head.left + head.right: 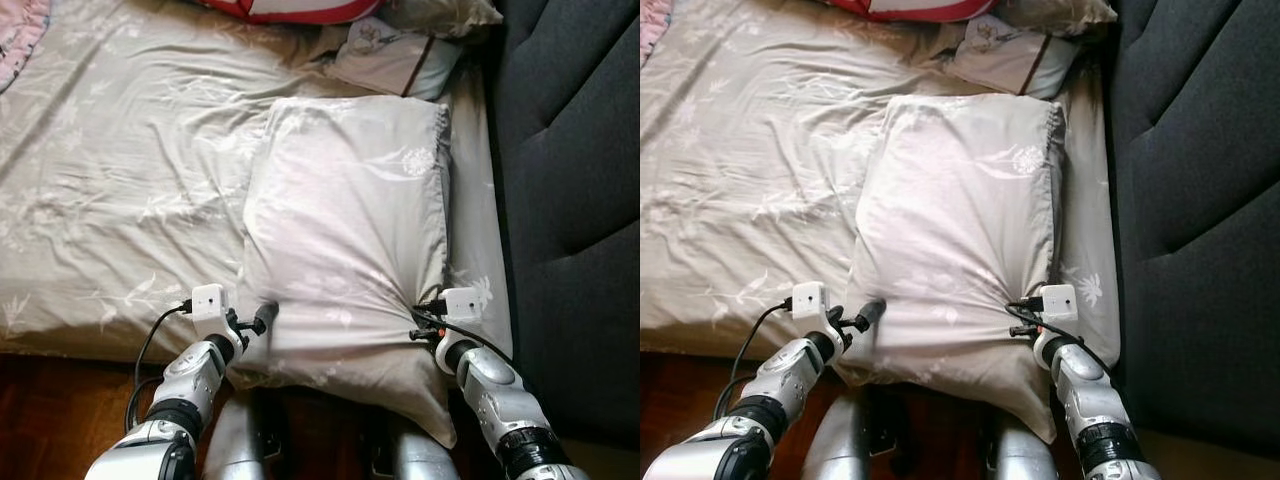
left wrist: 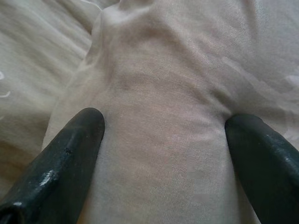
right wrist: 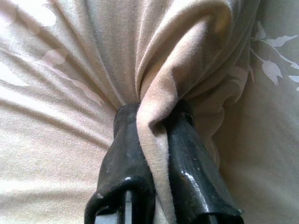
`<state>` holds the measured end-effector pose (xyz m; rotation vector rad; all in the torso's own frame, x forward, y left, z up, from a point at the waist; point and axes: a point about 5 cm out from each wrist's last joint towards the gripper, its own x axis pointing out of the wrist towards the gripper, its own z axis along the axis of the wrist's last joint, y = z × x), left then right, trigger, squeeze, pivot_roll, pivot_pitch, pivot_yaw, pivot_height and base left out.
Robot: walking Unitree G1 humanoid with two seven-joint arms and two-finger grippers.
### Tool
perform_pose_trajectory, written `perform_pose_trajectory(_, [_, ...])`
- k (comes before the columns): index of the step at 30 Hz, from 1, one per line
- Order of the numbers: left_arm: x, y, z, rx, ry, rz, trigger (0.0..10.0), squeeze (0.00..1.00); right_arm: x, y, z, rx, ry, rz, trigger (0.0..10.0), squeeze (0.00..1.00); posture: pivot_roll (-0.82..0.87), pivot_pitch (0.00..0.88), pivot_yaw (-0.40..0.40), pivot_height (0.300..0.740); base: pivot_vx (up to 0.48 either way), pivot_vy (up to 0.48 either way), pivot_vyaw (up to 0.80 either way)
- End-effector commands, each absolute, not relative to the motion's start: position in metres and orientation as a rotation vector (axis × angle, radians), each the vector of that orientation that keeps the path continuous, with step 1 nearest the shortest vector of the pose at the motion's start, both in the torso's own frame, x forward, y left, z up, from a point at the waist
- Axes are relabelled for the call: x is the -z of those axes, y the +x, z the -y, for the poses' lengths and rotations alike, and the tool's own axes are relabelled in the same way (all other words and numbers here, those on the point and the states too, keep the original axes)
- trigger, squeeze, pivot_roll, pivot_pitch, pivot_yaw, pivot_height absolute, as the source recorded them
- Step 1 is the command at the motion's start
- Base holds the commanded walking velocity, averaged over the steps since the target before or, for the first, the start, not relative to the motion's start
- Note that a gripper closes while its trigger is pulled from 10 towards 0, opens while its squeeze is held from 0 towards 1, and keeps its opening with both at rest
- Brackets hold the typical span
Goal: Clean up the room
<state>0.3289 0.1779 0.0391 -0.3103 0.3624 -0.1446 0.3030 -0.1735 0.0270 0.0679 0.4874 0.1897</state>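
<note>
- While the right pincer (image 3: pixel 154 140) is clamped on a bunched fold of the pillow (image 1: pixel 350 230), the left pincer (image 2: pixel 163 154) stands spread wide, a finger on either side of the pillow's near left edge with the cloth untouched between them.
- That pillow lies lengthwise on the bed (image 1: pixel 120 180), near the dark headboard (image 1: pixel 570 150), with its near end hanging over the bed's edge.
- To do this step well, I judge the left pincer should close on a good thickness of cloth, matching the right one's bite, before any lift.
- Both arms should then move together and level, or the pillow will twist and slip.
- A smaller patterned cushion (image 1: pixel 395 60) sits just beyond the pillow's far end; mind not to push into it.
</note>
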Motion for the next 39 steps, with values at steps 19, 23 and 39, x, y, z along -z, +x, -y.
perform_pose_trajectory(19, [-0.001,0.301,-0.155,0.238,-0.326,-0.576,0.0,0.0,0.022,0.24,0.174,-0.203,0.11,-0.786,0.0,0.0,-0.32,0.44,-0.111,0.651,0.0,0.0,0.0])
perform_pose_trajectory(23, [-0.001,0.301,-0.155,0.247,-0.336,-0.574,0.0,0.0,0.02,0.24,0.173,-0.209,0.107,-0.789,0.0,0.0,-0.31,0.438,-0.113,0.651,0.0,0.0,0.0])
perform_pose_trajectory(39, [-0.006,0.303,-0.151,0.283,-0.385,-0.524,0.0,0.0,0.023,0.237,0.162,-0.221,0.122,-0.804,0.0,0.0,-0.29,0.421,-0.103,0.651,0.0,0.0,0.0])
